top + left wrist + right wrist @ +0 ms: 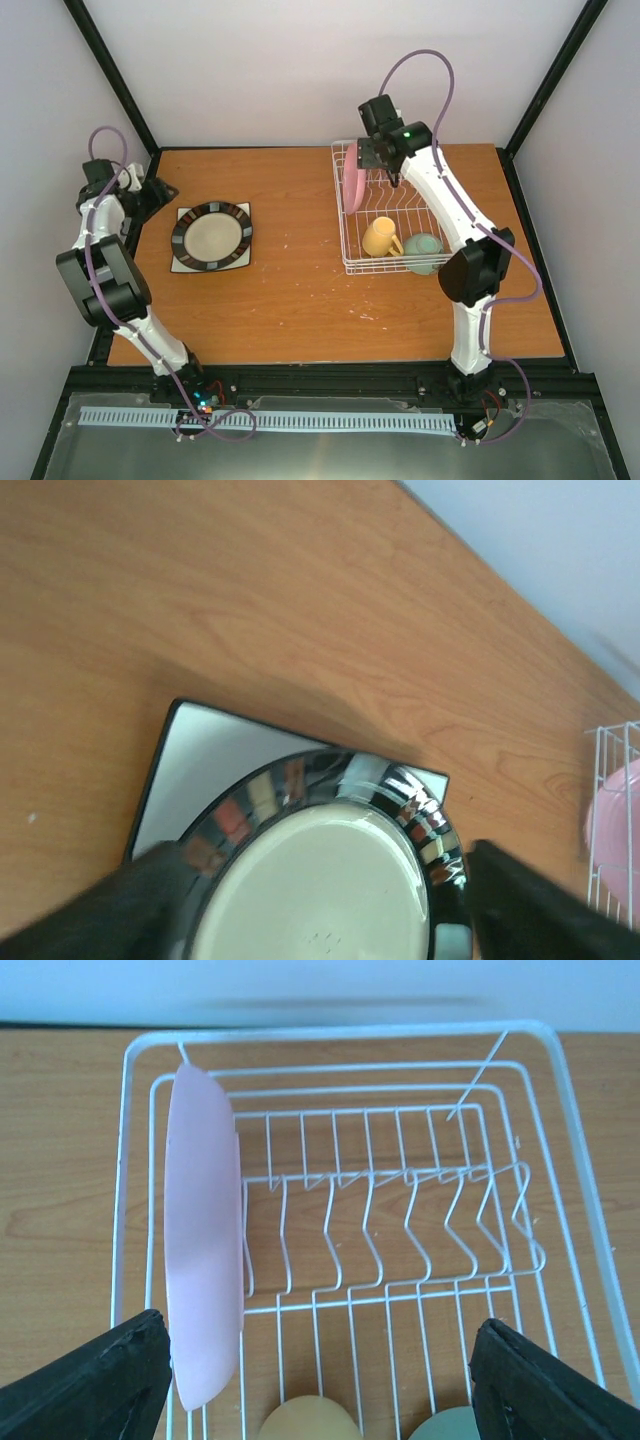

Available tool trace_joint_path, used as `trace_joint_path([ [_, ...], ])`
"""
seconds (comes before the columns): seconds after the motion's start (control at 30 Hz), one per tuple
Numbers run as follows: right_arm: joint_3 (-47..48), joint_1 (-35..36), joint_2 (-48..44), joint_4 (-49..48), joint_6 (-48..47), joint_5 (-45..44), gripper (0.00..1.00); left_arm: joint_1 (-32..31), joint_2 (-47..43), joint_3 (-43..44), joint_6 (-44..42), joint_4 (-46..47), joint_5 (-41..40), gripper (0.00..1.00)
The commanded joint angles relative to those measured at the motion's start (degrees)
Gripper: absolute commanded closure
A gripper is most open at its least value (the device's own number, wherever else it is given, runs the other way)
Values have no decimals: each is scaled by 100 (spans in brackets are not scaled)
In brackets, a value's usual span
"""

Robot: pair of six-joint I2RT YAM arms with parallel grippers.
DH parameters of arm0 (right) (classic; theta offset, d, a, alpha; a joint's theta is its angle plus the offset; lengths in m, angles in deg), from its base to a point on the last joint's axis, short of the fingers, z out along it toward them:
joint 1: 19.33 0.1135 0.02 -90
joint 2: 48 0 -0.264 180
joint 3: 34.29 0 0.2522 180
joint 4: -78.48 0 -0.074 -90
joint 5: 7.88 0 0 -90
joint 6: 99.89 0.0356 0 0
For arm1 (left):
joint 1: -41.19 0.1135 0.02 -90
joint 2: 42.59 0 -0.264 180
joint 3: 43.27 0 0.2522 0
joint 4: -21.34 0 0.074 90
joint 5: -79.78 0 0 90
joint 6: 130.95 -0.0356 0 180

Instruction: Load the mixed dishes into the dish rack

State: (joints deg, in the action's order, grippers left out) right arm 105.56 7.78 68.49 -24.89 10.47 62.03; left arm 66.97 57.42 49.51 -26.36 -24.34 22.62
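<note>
Bright, even light; blurred wrist-view edges

Three plates (353, 190) (211, 236) (185, 214), one mug (380, 237), one bowl (424, 250), one rack (344, 240)

The top external camera is looking down from high behind the near edge of the wooden table (300, 300), taking in its whole top. The left wrist camera is hanging close over the dark-rimmed beige plate (320, 880) and white square plate (200, 770), facing across toward the dish rack (598, 810). The right wrist camera is peering down into that rack from close range. Both wrist views are catching the pink plate (205, 1270).
</note>
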Motion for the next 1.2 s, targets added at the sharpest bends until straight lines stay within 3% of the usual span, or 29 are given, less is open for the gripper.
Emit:
trace_joint_path([
  [0.0, -4, -87, -484, -449, -163, -378, 19, 313, 219, -55, -543, -683, 344, 43],
  [0.07, -8, -107, -556, -589, -262, -417, 19, 384, 313, -22, -742, -940, 133, 61],
  [0.1, -5, -116, -586, -650, -312, -431, 19, 398, 362, -1, -855, -1055, -14, 64],
  [0.47, 22, -312, -639, -852, -634, -162, 19, 419, 912, 138, -1585, -1737, -640, 58],
  [0.8, -8, -484, -602, -873, -653, 68, 19, 419, 1167, 91, -1557, -1626, -389, 57],
  [1.17, 34, -514, -502, -839, -604, 265, 20, 423, 1498, -40, -1444, -1378, 265, 75],
])
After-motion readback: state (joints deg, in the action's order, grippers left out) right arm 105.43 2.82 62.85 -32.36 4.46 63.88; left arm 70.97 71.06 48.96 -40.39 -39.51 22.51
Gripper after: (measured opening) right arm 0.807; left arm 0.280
